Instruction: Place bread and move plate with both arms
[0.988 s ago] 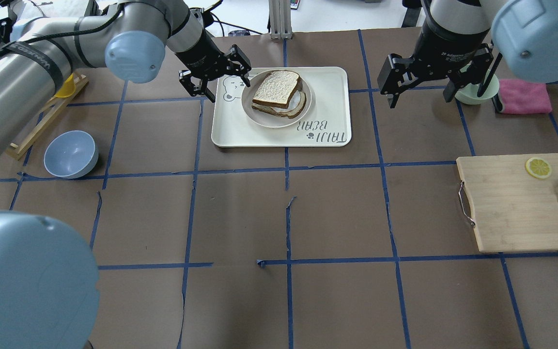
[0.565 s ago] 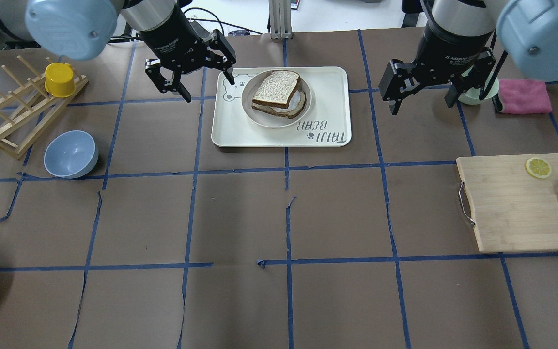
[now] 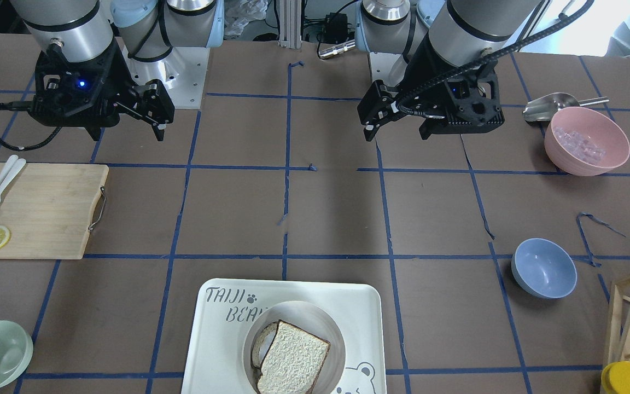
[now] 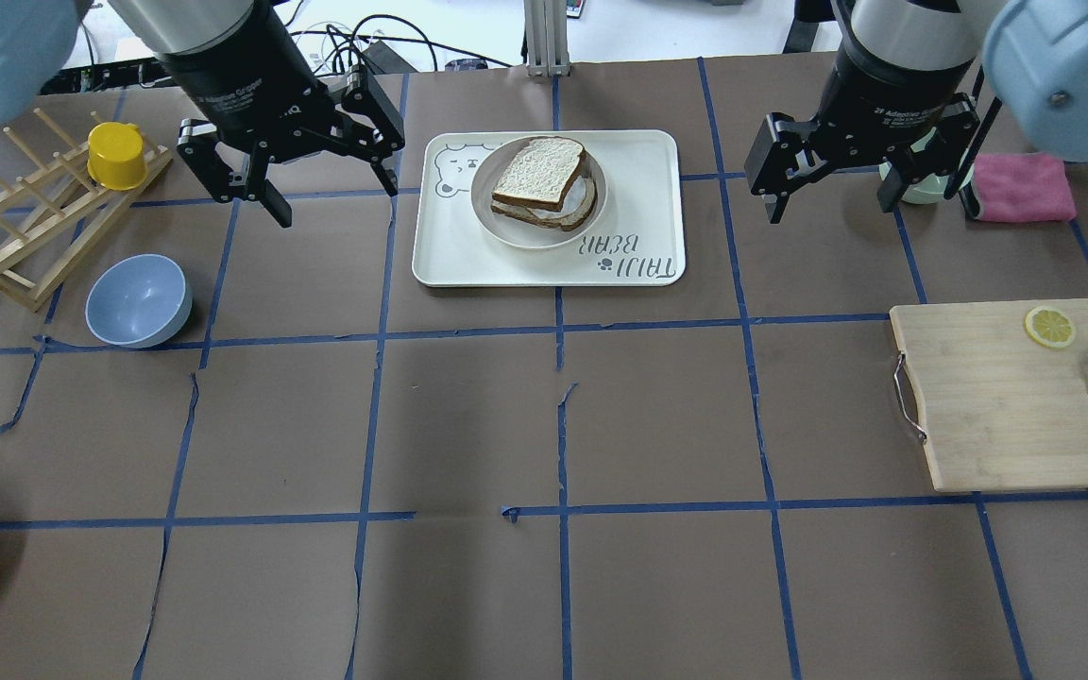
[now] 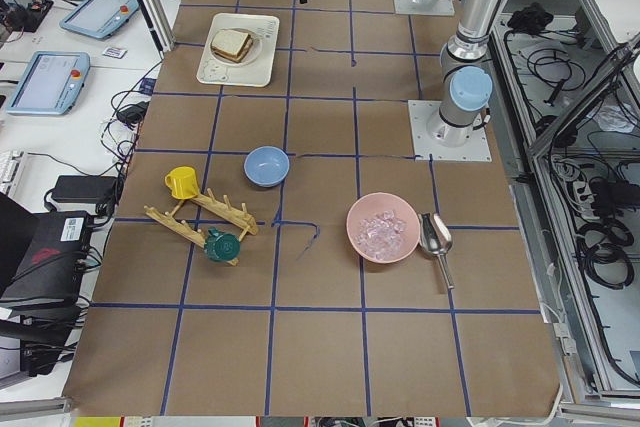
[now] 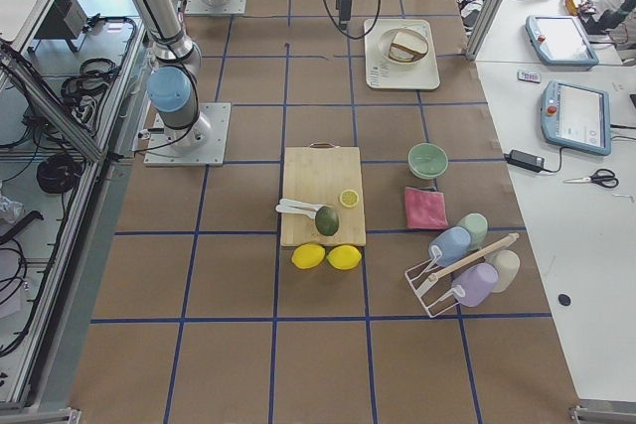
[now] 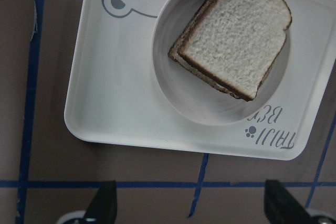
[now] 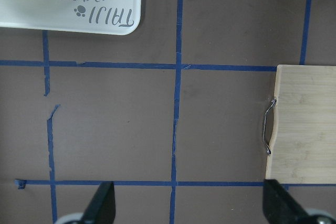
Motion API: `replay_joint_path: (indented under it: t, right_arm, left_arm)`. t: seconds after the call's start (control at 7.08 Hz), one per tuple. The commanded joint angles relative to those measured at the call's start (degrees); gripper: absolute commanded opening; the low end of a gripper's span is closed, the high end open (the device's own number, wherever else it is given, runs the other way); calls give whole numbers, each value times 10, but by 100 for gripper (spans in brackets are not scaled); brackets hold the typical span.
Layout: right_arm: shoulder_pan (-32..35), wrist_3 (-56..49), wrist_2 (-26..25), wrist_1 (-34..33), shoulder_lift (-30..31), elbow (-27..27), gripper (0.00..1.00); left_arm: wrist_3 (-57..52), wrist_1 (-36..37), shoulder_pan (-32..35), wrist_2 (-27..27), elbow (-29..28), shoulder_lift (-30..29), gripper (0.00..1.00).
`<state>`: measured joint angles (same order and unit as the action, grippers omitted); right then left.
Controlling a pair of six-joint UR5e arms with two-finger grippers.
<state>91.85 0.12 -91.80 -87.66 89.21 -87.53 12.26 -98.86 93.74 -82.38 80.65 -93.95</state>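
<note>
The bread (image 4: 539,170) lies as the top slice over another slice on the round plate (image 4: 504,227), which stands on the white "TAIJI BEAR" tray (image 4: 638,179). My left gripper (image 4: 336,200) is open and empty, raised above the table just left of the tray. My right gripper (image 4: 830,210) is open and empty, raised to the right of the tray. The left wrist view looks down on the bread (image 7: 236,35), the plate (image 7: 167,72) and the tray (image 7: 105,103). The right wrist view shows a tray corner (image 8: 68,9) and part of the cutting board.
A blue bowl (image 4: 138,300) and a wooden rack (image 4: 15,236) with a yellow cup (image 4: 116,156) stand at the left. A cutting board (image 4: 997,406) with a lemon slice lies at the right. A green bowl (image 4: 926,187) and a pink cloth (image 4: 1021,189) lie behind my right gripper.
My left gripper has drawn back leftward from the plate's edge and the arm has swung out of the near foreground. My right gripper has stayed nearly in place. Bread and plate have not moved.
</note>
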Motion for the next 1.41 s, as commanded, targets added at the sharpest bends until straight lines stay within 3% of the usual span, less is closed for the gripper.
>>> replay_joint_path:
  t: [0.0, 0.28, 0.56, 1.27]
  right_arm:
    - [0, 8, 0, -3, 1, 1, 100]
    - [0, 8, -1, -4, 1, 1, 100]
    - [0, 9, -2, -4, 1, 1, 100]
    - [0, 8, -2, -4, 3, 1, 100]
  left_arm:
    - [-119, 2, 0, -25, 21, 27, 100]
    - [-136, 29, -1, -103, 23, 37, 100]
    - [-139, 98, -8, -102, 24, 27, 100]
    - [-78, 115, -8, -102, 23, 25, 100]
